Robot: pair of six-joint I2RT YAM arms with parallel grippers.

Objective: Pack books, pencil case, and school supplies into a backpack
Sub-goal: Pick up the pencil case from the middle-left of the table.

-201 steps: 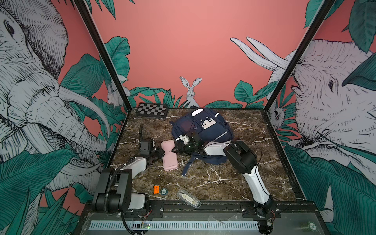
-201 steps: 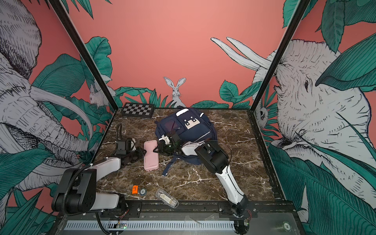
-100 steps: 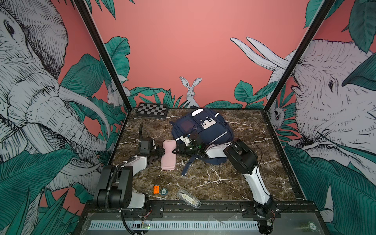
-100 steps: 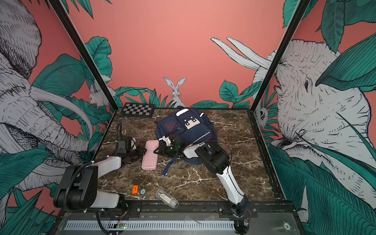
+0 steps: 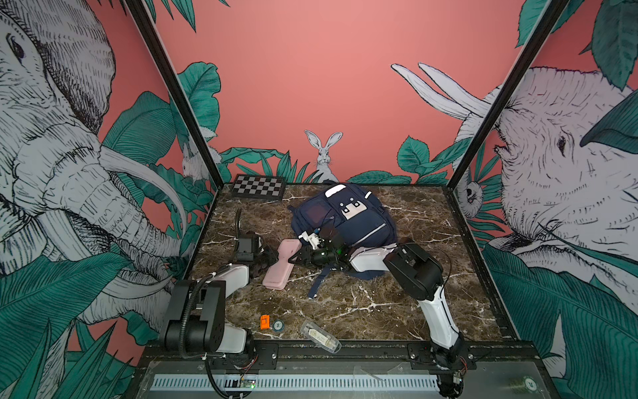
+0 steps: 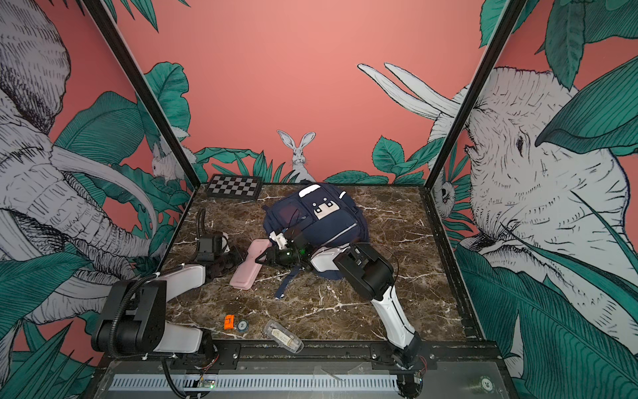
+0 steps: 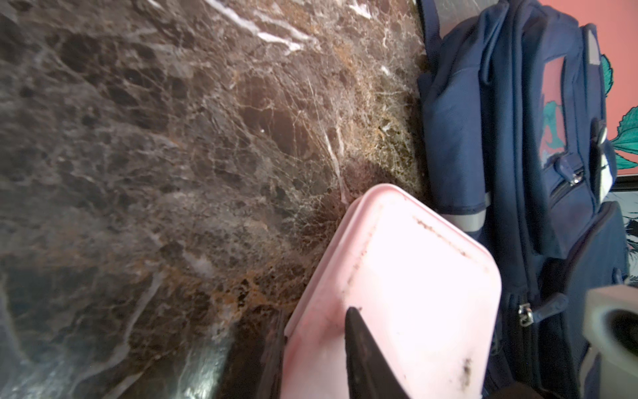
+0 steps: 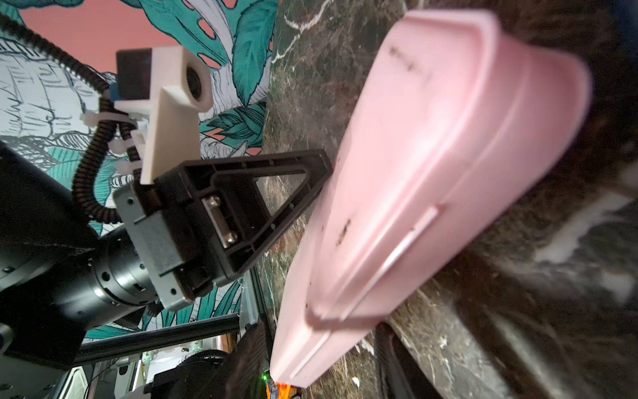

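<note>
While your left fingers (image 7: 362,352) straddle one long edge of the pink pencil case (image 5: 280,264) and your right fingers (image 8: 393,359) flank it from the backpack side, gripping or merely touching you cannot tell, its long axis points at the backpack (image 5: 348,221), its far end just beside it on the worktop (image 5: 362,304).

Pale pink pencil case (image 5: 280,264), navy backpack (image 5: 359,224) with silver strips, brown white-veined marble table (image 5: 379,304), black-and-white chequered chessboard (image 5: 259,186).

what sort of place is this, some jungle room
Probably a robot test booth, not a real room: a left arm and right arm mounted on a rail at a marble-look tabletop, printed jungle wall panels, a chessboard at the back.
</note>
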